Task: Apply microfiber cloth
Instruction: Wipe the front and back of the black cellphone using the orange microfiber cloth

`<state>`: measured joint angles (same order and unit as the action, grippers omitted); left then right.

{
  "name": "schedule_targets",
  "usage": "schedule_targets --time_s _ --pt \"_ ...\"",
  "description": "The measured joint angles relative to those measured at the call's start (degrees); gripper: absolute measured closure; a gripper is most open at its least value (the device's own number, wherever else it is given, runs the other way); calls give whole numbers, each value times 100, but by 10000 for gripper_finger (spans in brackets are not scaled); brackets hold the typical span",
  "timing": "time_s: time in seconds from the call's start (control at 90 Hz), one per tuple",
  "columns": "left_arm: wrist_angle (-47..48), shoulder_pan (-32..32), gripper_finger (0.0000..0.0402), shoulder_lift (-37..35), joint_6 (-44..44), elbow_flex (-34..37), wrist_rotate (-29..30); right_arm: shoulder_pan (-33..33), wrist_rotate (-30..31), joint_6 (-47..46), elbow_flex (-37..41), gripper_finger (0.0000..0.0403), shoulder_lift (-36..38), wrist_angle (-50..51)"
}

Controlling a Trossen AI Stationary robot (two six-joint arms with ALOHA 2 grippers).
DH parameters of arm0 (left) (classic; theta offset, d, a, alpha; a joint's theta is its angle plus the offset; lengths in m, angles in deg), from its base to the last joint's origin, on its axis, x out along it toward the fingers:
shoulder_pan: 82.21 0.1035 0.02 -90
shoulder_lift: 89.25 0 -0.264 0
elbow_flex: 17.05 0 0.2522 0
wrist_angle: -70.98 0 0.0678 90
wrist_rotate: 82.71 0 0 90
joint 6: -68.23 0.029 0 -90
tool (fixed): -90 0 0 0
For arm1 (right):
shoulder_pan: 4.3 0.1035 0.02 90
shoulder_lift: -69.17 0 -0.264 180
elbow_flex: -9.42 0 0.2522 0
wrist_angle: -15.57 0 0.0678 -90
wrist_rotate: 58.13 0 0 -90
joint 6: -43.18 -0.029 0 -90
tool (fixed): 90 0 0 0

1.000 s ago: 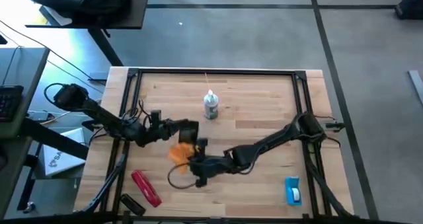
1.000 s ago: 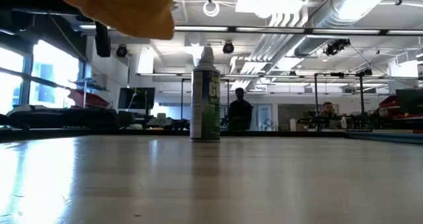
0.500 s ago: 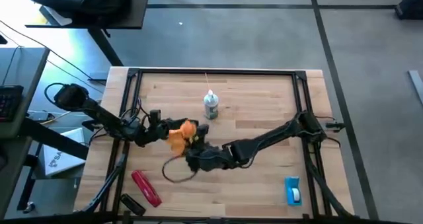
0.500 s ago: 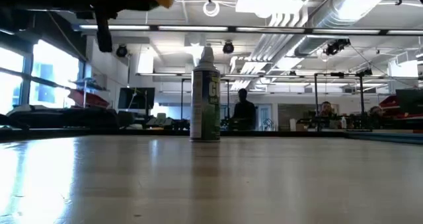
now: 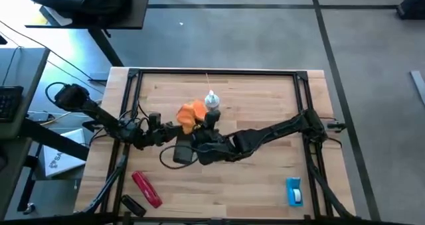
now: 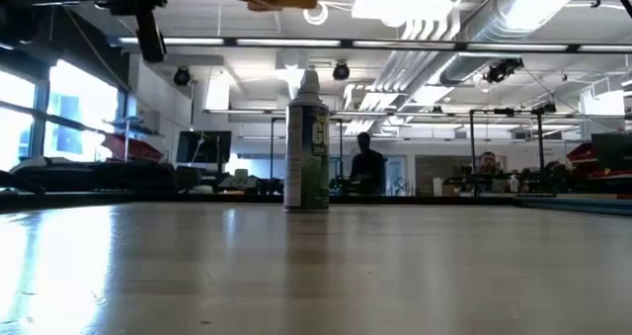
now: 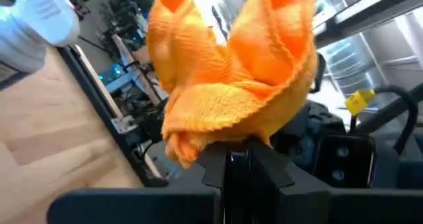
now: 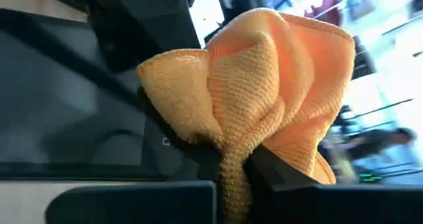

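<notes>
Pinching the small bright orange microfiber cloth between its fingers, the right claw is held above the wooden bench just beside the white spray can. The left claw is also seen clamped on the flat black phone, so the step in hand is judged to be wiping the phone with the cloth; next, the cloth needs to be lowered onto the flat black phone and wiped across it.

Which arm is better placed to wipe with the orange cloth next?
Right, probably: the right tool is shut on the bunched bright orange microfiber cloth, held above the table. The left tool hangs beside it.
</notes>
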<state>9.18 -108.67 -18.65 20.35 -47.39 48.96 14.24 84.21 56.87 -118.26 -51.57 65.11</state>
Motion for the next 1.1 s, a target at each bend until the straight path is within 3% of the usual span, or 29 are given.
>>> schedule_targets --time_s 0.133,0.311,0.4,0.533,0.711,0.967,1.1 --pt "242 -7 389 5 -5 0 43 86 -157 -260 218 400 -26 -65" --pt "122 17 389 -20 -127 -52 138 370 1095 581 236 400 -13 61" --pt "148 33 389 -20 -74 -52 186 436 996 564 246 400 156 32" --pt "238 93 389 -11 45 -52 506 434 139 106 214 400 334 -66" --pt "580 177 389 -7 -207 -52 611 453 -329 -11 244 400 314 -181" --pt "576 377 389 -7 39 -44 987 190 -3220 -141 233 400 -156 -1699" --pt "577 503 389 -4 9 -42 961 127 -3816 -411 227 400 -653 -2219"
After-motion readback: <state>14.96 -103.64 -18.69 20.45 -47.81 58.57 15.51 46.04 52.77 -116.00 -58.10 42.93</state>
